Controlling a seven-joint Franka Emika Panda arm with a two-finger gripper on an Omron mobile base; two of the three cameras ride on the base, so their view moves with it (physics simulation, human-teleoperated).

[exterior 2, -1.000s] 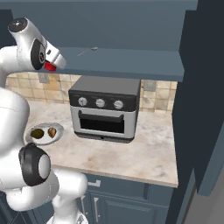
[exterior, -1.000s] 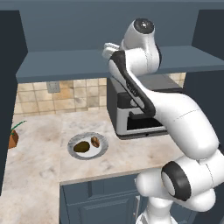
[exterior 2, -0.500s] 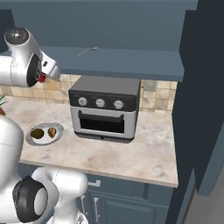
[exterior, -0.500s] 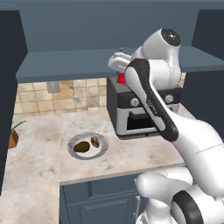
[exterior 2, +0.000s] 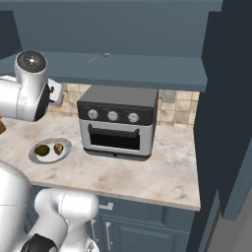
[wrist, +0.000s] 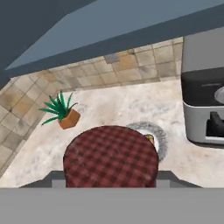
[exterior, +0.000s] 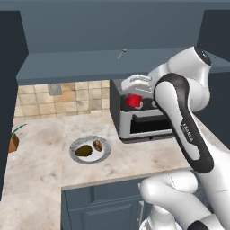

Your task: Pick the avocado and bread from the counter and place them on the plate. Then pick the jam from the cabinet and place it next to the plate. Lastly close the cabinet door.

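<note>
My gripper [exterior: 134, 95] is shut on the jam [exterior: 133, 101], a jar with a red checked lid [wrist: 110, 158], and holds it in the air in front of the toaster oven's upper left corner. On the counter below and to the left lies the grey plate [exterior: 105, 155]. The dark green avocado [exterior: 84, 151] and the brown bread [exterior: 97, 145] rest on it. From the right base view the plate [exterior 2: 35, 156] carries the avocado [exterior 2: 42, 150] and bread [exterior 2: 59, 148]. In the hand view the jar covers most of the plate [wrist: 160, 136]. The cabinet door [exterior: 10, 99] stands open at the left.
A black toaster oven [exterior 2: 118, 123] stands on the marble counter [exterior: 134, 157] right of the plate. A small potted plant [wrist: 63, 111] sits near the tiled wall corner. The cabinet's underside [exterior: 90, 65] hangs over the counter. Another dark panel [exterior 2: 231, 108] stands at the right.
The arm has swung down and to the right, bringing the jam from cabinet height to the front of the toaster oven. The plate and its food have not moved.
</note>
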